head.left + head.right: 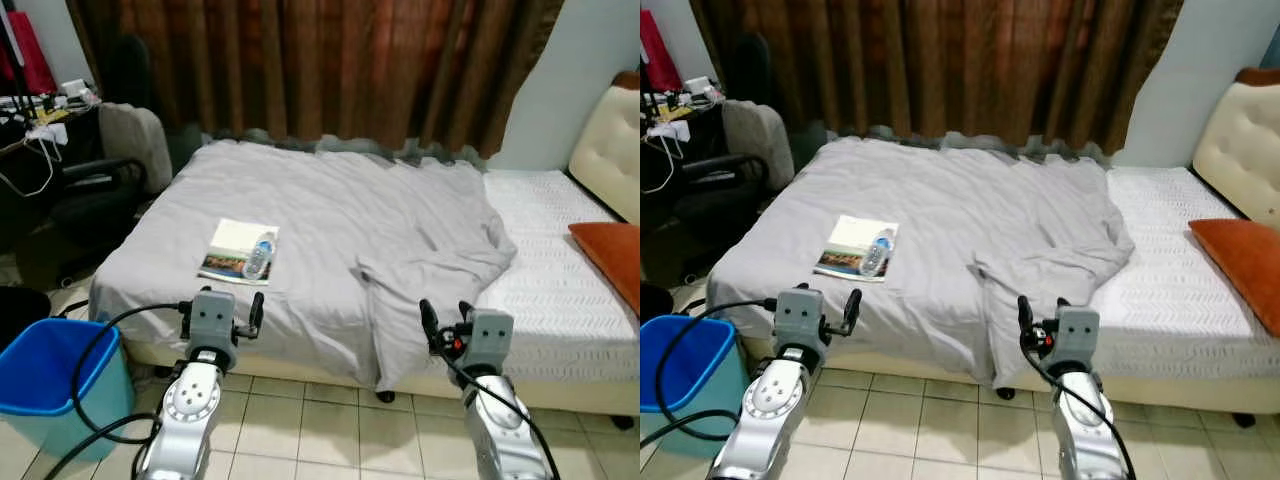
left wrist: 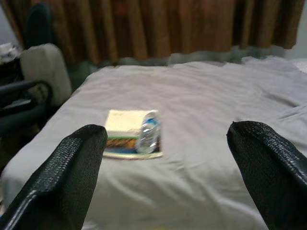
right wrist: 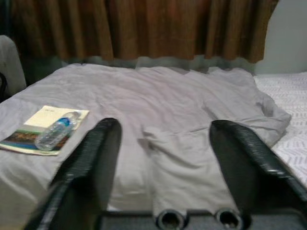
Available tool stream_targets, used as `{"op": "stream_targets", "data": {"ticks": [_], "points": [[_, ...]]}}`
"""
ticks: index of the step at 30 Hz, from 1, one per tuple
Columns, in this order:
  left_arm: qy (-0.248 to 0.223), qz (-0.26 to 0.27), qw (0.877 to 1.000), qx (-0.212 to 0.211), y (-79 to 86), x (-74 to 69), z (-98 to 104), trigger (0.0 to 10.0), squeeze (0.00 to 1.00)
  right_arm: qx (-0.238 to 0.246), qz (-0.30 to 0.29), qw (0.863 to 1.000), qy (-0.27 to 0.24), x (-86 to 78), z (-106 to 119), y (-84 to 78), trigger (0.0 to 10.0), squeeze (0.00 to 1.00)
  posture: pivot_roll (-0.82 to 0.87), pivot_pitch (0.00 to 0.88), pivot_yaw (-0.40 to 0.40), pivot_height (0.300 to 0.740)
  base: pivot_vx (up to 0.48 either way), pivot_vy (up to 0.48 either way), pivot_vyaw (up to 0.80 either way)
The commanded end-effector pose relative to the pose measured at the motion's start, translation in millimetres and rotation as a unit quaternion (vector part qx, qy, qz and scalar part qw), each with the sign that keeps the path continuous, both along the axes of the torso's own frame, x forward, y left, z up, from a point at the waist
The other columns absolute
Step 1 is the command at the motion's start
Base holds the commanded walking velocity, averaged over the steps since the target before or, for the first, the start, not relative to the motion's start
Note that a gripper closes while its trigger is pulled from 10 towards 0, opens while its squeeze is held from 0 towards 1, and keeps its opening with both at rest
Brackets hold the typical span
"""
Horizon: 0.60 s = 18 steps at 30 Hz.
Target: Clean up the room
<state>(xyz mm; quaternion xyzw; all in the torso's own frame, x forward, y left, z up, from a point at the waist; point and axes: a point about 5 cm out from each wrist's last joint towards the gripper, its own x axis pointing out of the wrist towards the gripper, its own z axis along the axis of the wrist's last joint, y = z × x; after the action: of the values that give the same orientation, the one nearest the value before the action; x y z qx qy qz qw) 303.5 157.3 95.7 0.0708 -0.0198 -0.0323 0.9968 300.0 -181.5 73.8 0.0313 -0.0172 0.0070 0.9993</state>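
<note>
A: Two loose things on the bed [image 1: 420,205], both near its left front corner: a water bottle [image 1: 259,255] lying on a booklet [image 1: 232,249]. Nothing else on the grey sheet [image 1: 330,215] looks like clutter.

B: Where's that relative to the arms?

A: Left gripper [image 1: 220,312] is by the front edge of the bed, fingers spread wide, empty. The bottle sits ahead of it and slightly to its right, further in from the edge. Not touching, clear gap.

B: Bottle orientation?

A: On its side, long axis running roughly front to back across the bed, cap end toward the curtain [image 1: 330,65]. It rests on the booklet's right half. In the left wrist view the bottle [image 2: 148,136] falls between the two fingers [image 2: 72,163], a bit left of centre.

B: Right side?

A: Right gripper [image 1: 446,318] is also wide open and empty, at the front edge where the sheet hangs over. Bottle is well off to its left. Orange cushion [image 1: 612,258] sits at the right edge of the bed, looks like it belongs.

B: So left arm takes it.

A: My read, yes. Left is nearer. Fingers would need to close across the bottle's short axis. The blue bin [image 1: 55,375] stands on the floor left of that arm, likely drop point.
</note>
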Motion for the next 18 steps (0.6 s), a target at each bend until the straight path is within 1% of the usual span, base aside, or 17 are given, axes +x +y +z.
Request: {"op": "stream_targets", "data": {"ticks": [1, 4, 6, 8, 9, 12, 13, 18], "points": [[0.000, -0.003, 1.000, 0.003, 5.5, 2.7, 1, 10.0, 1.00, -0.003, -0.002, 1.000, -0.019, 3.9, 7, 2.8, 10.0, 1.00, 0.08, 0.000, -0.071, 0.740, 0.000, 0.480, 0.00], [-0.001, -0.003, 1.000, 0.005, 7.9, 4.2, 2, 10.0, 1.00, -0.002, -0.005, 1.000, -0.017, 5.3, 7, 2.1, 10.0, 1.00, 0.08, 0.000, -0.070, 0.740, 0.000, 0.480, 0.00], [-0.001, -0.005, 1.000, 0.009, 7.9, 4.3, 2, 10.0, 1.00, -0.001, 0.007, 1.000, -0.003, 6.8, 4, 4.8, 10.0, 1.00, 0.08, 0.000, -0.070, 0.740, 0.000, 0.480, 0.00], [-0.001, -0.005, 1.000, 0.016, 7.3, 4.2, 1, 10.0, 1.00, -0.003, 0.013, 1.000, 0.001, 7.2, 3, 6.4, 10.0, 1.00, 0.08, 0.000, -0.069, 0.740, 0.000, 0.396, 0.00], [-0.002, -0.005, 1.000, 0.016, 5.3, 3.8, 0, 10.0, 0.00, 0.000, 0.015, 1.000, 0.014, 8.0, 0, 9.2, 10.0, 0.00, 0.08, 0.000, -0.071, 0.740, 0.000, 0.000, 0.00], [0.002, -0.001, 1.000, 0.017, 4.8, 4.3, -1, 10.0, 0.00, 0.001, 0.013, 1.000, 0.023, 8.8, -2, 10.3, 10.0, 0.00, 0.08, 0.000, -0.072, 0.740, 0.000, 0.000, 0.00], [0.007, 0.002, 1.000, 0.016, 5.1, 4.9, -3, 10.0, 0.00, -0.004, 0.016, 0.999, 0.033, 9.5, -4, 10.9, 10.0, 0.00, 0.08, 0.000, -0.073, 0.740, 0.000, 0.000, 0.00], [0.007, 0.002, 1.000, 0.016, 5.1, 4.9, -3, 10.0, 0.00, -0.004, 0.016, 0.999, 0.033, 9.5, -4, 10.9, 10.0, 0.00, 0.08, 0.000, -0.073, 0.740, 0.000, 0.000, 0.00]]}}
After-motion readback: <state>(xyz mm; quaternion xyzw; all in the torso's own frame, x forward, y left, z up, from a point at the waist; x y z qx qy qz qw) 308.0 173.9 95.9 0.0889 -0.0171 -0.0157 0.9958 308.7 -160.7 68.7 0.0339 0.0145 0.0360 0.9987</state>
